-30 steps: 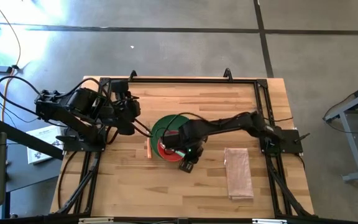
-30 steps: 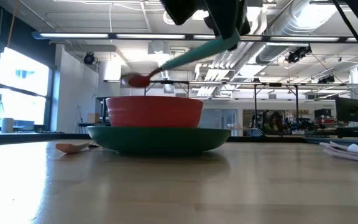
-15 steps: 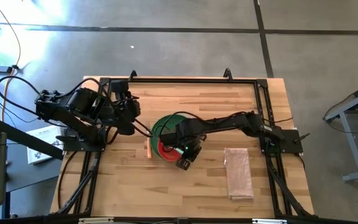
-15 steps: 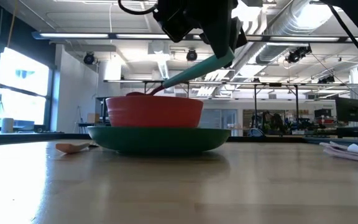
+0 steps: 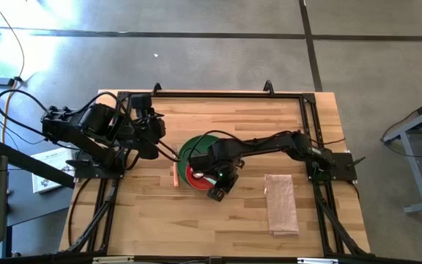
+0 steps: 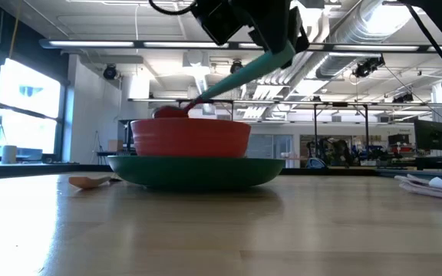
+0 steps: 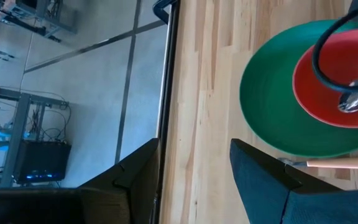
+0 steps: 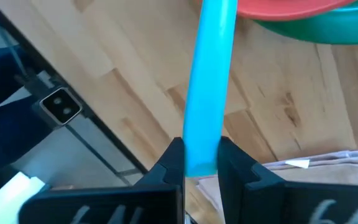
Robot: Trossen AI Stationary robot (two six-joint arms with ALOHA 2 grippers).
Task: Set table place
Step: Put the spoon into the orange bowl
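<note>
A red bowl (image 5: pixel 196 174) sits in a round green plate (image 5: pixel 196 147) at the middle of the light wood table (image 5: pixel 218 220). An orange-handled fork (image 5: pixel 175 176) lies on the table by the plate's left side. A folded pinkish-beige napkin (image 5: pixel 280 204) lies to the right. My right gripper (image 5: pixel 215 183) is over the plate's near side, shut on the teal-handled spoon (image 6: pixel 240 70). My left gripper (image 7: pixel 194 180) is open and empty, left of the plate (image 7: pixel 272 106). My right gripper pinches the spoon's teal handle near its free end (image 8: pixel 202 149) between its two fingers. It comes from above. The spoon slants down away from the fingers, its bowl end (image 6: pixel 171 112) at the red bowl's rim (image 6: pixel 190 123); whether it touches the bowl I cannot tell.
A black rail frame (image 5: pixel 218 94) edges the table. Bare wood lies near the front edge, between the plate and the napkin, and at the far right. My left arm (image 5: pixel 101 128) waits at the table's left side.
My right gripper has stayed nearly in place with the spoon. The spoon's bowl end, which was above the red bowl, has dipped into it and now shows just at its rim.
</note>
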